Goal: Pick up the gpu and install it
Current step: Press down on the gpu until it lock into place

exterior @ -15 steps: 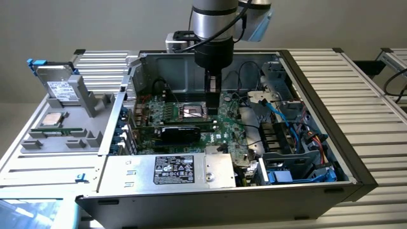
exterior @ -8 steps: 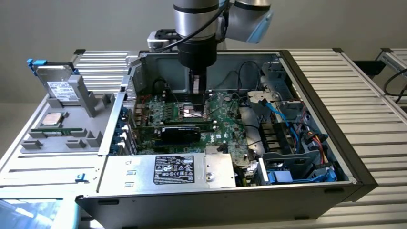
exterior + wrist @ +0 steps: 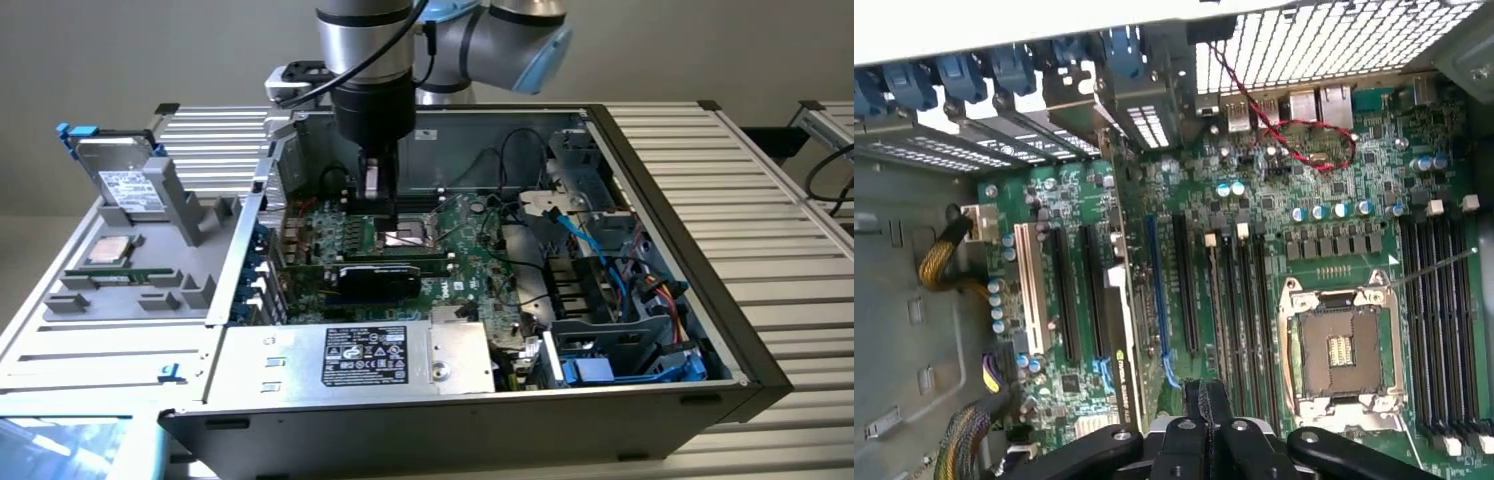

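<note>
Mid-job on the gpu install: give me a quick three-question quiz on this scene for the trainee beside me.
1. True or false: the gpu lies flat on the grey tray outside the case.
2. The gripper is: A) wide open over the power supply; B) shut, above the motherboard near the processor socket; C) shut on a memory stick.
3. Fill in: in the wrist view, the retaining clips over the rear card brackets are coloured ___.

Key: 1 false, it stands on edge among the motherboard's expansion slots; 2 B; 3 blue.
</note>
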Controlling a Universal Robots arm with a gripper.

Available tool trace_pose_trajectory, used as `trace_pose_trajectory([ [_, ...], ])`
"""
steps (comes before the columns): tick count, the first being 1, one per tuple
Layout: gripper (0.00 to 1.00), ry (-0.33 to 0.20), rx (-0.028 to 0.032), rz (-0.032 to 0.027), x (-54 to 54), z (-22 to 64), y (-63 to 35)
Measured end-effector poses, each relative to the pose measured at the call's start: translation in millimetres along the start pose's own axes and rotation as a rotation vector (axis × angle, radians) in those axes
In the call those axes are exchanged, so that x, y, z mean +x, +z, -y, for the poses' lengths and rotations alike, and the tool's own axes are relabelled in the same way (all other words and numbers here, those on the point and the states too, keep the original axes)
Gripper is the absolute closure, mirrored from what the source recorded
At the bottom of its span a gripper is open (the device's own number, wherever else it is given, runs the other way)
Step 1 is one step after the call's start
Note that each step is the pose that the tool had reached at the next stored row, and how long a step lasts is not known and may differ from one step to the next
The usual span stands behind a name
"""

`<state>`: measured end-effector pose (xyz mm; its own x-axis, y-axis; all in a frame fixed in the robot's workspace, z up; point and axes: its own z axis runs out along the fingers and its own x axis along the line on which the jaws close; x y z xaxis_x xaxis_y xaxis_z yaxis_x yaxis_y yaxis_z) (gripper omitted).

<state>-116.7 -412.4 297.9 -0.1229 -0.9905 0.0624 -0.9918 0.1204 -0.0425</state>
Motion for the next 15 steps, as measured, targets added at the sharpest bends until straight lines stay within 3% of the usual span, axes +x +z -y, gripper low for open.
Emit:
trace_pose_trajectory([
  [8, 0.88, 0.0, 0.0002, 0.0001, 9.0, -33.2, 1.0],
  [11, 0.88, 0.001, -0.0001, 0.0002, 16.1, -34.3, 5.1],
  [15, 0.88, 0.007, -0.0055, -0.0009, 22.2, -34.1, 6.4],
])
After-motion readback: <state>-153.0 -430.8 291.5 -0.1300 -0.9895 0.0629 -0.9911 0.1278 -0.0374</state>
